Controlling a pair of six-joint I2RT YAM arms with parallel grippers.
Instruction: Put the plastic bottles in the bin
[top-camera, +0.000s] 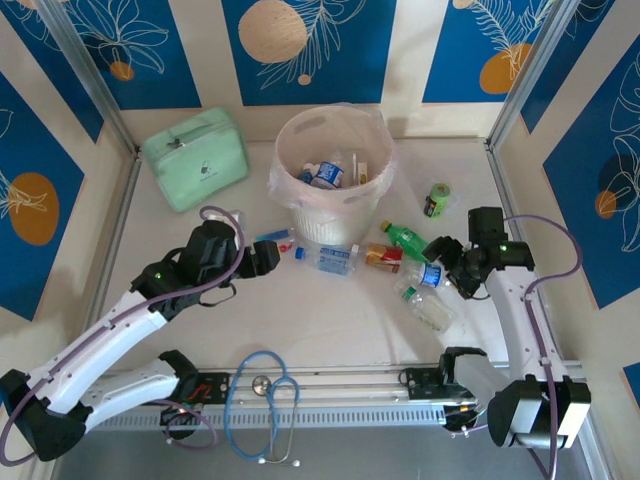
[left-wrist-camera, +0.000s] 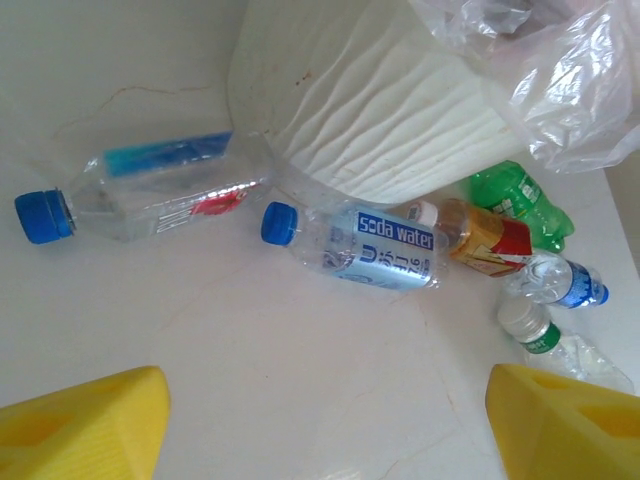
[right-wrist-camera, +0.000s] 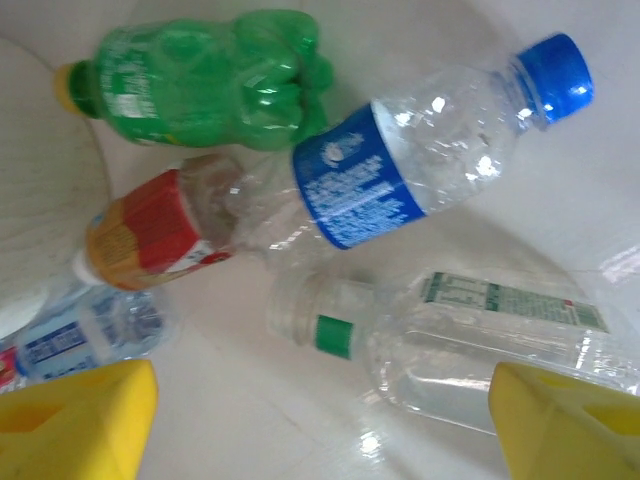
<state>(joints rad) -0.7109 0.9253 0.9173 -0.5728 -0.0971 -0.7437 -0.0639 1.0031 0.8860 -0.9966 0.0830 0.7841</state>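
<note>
**A:** Which arm has the shorter reach to a bottle?

**B:** Both are close. The left gripper (left-wrist-camera: 325, 430) has the soda-water bottle (left-wrist-camera: 365, 250) straight ahead of its jaws, lying on the table (left-wrist-camera: 250, 350). The bin (left-wrist-camera: 380, 120) is just beyond the bottle. The right gripper (right-wrist-camera: 320, 425) is nearer its target: the green-banded bottle (right-wrist-camera: 450, 340) lies just ahead of its fingertips, toward the right-hand finger.

**A:** How do they lie?

**B:** Both lie on their sides. The soda-water bottle's long axis runs almost along the line between the two fingers, with its cap toward the left finger. The green-banded one lies much the same way. I judge either wrist needs a turn first, or the jaws would close on it end to end.

**A:** And the jaws?

**B:** Both pairs are spread wide, holding nothing and touching nothing.

**A:** Anything crowding them?

**B:** The blue-labelled bottle (right-wrist-camera: 400, 170) lies slantwise just beyond the green-banded one, very close to it.
</note>
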